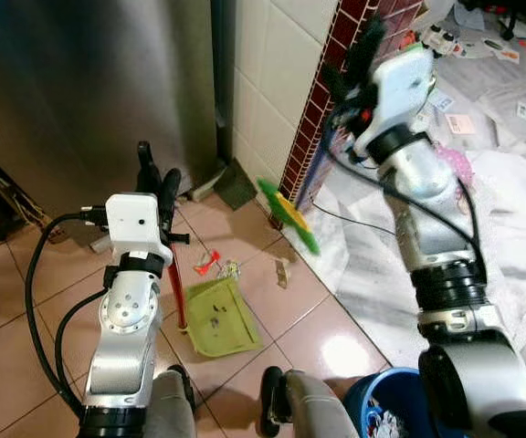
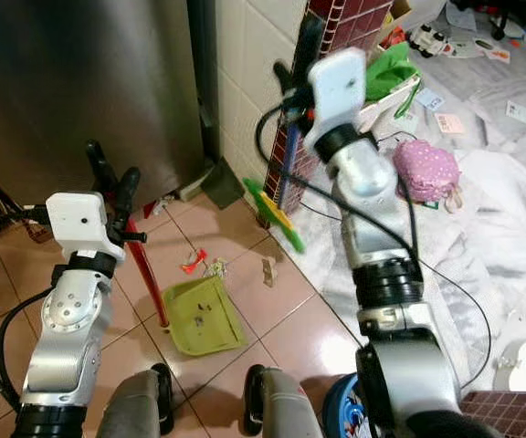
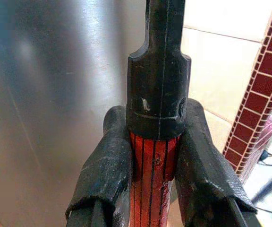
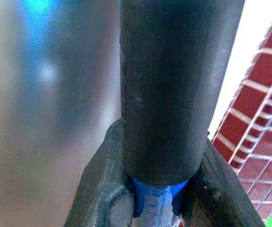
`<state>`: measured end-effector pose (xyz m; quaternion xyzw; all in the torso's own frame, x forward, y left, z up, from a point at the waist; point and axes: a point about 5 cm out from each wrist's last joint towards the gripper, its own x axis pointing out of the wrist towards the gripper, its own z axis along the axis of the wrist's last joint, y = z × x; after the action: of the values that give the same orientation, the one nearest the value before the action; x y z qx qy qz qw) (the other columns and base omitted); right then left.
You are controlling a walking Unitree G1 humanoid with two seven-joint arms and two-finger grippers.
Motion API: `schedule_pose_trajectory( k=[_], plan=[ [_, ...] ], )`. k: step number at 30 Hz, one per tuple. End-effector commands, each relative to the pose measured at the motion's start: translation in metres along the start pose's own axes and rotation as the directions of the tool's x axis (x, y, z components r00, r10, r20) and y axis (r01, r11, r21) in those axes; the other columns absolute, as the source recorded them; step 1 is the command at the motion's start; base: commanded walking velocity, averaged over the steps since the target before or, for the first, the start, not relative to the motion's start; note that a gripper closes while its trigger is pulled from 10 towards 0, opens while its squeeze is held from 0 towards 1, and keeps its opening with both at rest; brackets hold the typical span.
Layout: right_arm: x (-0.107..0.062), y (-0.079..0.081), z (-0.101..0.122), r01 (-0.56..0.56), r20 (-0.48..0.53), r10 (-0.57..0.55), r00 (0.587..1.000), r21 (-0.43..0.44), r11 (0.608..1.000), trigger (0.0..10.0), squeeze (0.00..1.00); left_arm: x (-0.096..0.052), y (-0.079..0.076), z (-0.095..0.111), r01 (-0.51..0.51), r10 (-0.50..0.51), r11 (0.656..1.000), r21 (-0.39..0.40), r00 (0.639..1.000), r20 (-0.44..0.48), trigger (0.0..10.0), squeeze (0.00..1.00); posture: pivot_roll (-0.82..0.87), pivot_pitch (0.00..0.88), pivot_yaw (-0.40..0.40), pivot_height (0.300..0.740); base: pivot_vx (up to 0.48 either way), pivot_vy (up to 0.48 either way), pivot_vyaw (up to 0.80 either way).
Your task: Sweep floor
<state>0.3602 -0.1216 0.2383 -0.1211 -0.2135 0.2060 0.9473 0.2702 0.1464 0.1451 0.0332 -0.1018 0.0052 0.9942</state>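
Left claw (image 3: 155, 175) clamped on red dustpan handle (image 1: 177, 290); green dustpan (image 1: 219, 318) on tiled floor (image 1: 16, 310). Right claw (image 4: 157, 194) clamped on blue broom handle (image 2: 284, 173); green broom head (image 1: 289, 215) near brick corner.

**Broom and dustpan on the tiled floor**

The green dustpan (image 1: 221, 317) lies flat on the pink tiled floor (image 1: 26, 328), its red handle (image 1: 177, 287) upright. The blue-handled broom (image 2: 284, 176) slants down, green bristles (image 1: 288, 215) near the brick pillar. Red and pale litter (image 1: 215, 265) lies just beyond the pan.

Brick pillar (image 1: 336, 73) — steel door (image 1: 80, 82) beside
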Motion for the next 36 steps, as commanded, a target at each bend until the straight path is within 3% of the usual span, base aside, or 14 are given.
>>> schedule_pose_trajectory(
  k=[1,6,8,14,21,30,33,36],
  plan=[
    [-0.008,0.0,-0.011,0.014,-0.026,-0.016,1.0,-0.063,0.998,10.0,0.0,-0.001,0.001,0.007,0.002,-0.002,1.0,-0.002,0.999,0.044,10.0,0.0,0.0,0.181,-0.096,0.74,0.0,0.0,0.0],
    [-0.017,0.007,-0.029,0.03,-0.079,-0.035,0.996,-0.06,0.998,10.0,0.0,-0.001,0.001,0.007,0.002,-0.002,1.0,0.0,0.999,0.045,10.0,0.0,0.0,0.184,-0.094,0.74,0.0,0.0,0.0],
    [-0.024,0.015,-0.046,0.059,-0.141,-0.061,0.988,-0.016,0.998,10.0,0.0,0.001,0.001,0.008,0.006,-0.006,1.0,-0.001,0.999,0.049,10.0,0.0,0.01,0.185,-0.093,0.74,0.0,0.0,0.0],
    [-0.03,0.025,-0.058,0.089,-0.192,-0.073,0.979,0.078,0.993,10.0,0.0,0.004,-0.003,0.007,0.016,-0.015,1.0,-0.011,0.999,0.049,10.0,0.0,0.0,0.187,-0.09,0.74,0.0,0.0,0.0],
    [-0.031,0.03,-0.059,0.07,-0.214,-0.024,0.977,0.213,0.974,10.0,0.0,0.011,-0.011,0.004,0.038,-0.037,0.999,-0.018,0.998,0.053,10.0,0.0,-0.01,0.187,-0.089,0.74,0.0,0.0,0.0],
    [-0.034,0.022,-0.051,-0.035,-0.197,0.086,0.977,0.251,0.967,10.0,0.0,0.021,-0.001,0.002,0.016,-0.018,1.0,0.022,0.996,0.084,10.0,0.0,-0.04,0.182,-0.085,0.74,0.0,0.0,0.0],
    [-0.036,0.026,-0.047,-0.122,-0.184,0.181,0.966,0.295,0.948,10.0,0.0,0.023,-0.001,0.001,0.026,-0.028,0.999,0.029,0.995,0.09,10.0,0.0,-0.04,0.181,-0.084,0.74,0.0,0.0,0.0],
    [-0.035,0.03,-0.04,-0.178,-0.156,0.258,0.953,0.399,0.899,10.0,0.0,0.022,-0.004,-0.001,0.036,-0.038,0.999,0.024,0.995,0.09,10.0,0.0,-0.05,0.181,-0.082,0.74,0.0,0.0,0.0]
  ],
)
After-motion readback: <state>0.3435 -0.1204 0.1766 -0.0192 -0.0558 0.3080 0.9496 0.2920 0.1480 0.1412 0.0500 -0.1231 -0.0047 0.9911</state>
